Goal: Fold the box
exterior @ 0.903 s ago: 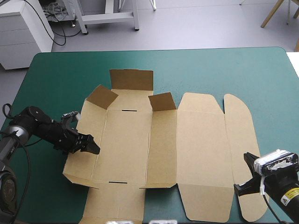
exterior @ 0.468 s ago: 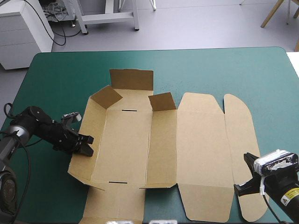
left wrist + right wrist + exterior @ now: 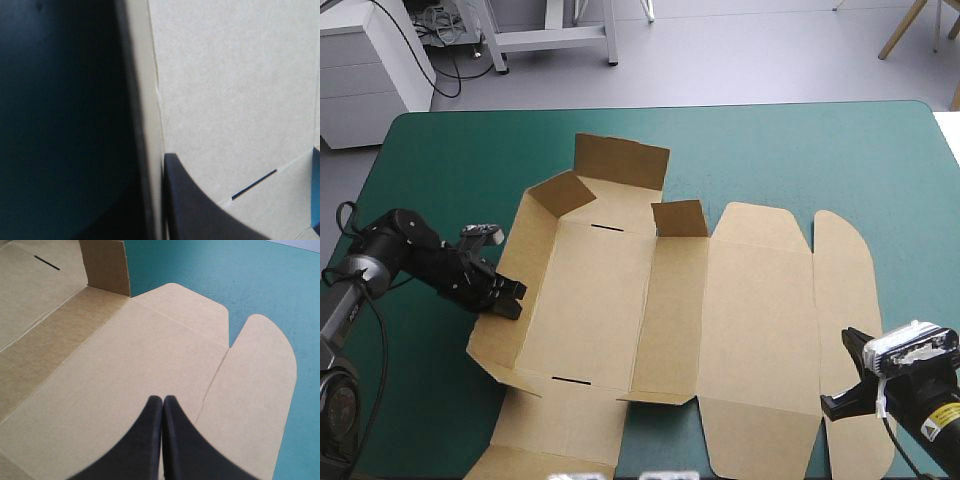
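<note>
The brown box (image 3: 670,310) lies as a cut sheet across the teal-green table. Its left wall (image 3: 505,270) is tilted up, the far flap (image 3: 622,160) and two small corner flaps stand raised, and the lid panels on the right lie flat. My left gripper (image 3: 508,298) is shut on the left wall's edge. In the left wrist view that edge (image 3: 145,125) runs between the fingers (image 3: 200,210), with the box floor and a slot (image 3: 254,183) beyond. My right gripper (image 3: 840,385) is shut and empty at the front right, over the flat lid panel (image 3: 125,370), its fingers (image 3: 163,405) meeting in one point.
Bare teal-green cover (image 3: 800,150) stretches along the far side and the right of the table. The box's front flap (image 3: 550,440) reaches the table's near edge. The rounded lid flap (image 3: 845,300) lies beside my right gripper.
My left gripper has shut on the box's left wall. The wall has tipped up, and the whole sheet has slid and turned slightly toward the far right. The right arm has not moved.
</note>
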Robot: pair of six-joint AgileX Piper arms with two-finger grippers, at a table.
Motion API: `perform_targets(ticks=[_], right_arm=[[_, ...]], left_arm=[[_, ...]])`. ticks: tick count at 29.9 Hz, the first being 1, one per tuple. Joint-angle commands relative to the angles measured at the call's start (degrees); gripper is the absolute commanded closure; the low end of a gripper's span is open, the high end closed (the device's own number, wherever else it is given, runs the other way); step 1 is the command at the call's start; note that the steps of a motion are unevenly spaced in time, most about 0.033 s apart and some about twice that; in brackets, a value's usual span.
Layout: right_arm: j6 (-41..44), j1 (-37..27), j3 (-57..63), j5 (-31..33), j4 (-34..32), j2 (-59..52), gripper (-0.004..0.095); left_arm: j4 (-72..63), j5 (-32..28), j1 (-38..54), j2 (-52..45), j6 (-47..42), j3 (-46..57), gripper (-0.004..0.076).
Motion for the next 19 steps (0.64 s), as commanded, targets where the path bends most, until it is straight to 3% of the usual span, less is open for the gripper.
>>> perform_targets(ticks=[1,12,19], right_arm=[[-0.45,-0.33,-1.48,-3.82,-0.25,0.55,0.0927],[-0.45,-0.33,-1.48,-2.47,-0.02,0.55,0.0927],[-0.45,-0.33,-1.48,-1.81,-0.02,0.55,0.0927]], left_arm=[[4.28,4.62,-4.9,-1.88,-2.46,-9.31,0.0734],[22.84,5.12,-17.81,6.87,-6.88,-38.27,0.0734],[39.77,2.47,-26.97,13.77,0.33,-49.49,0.0734]])
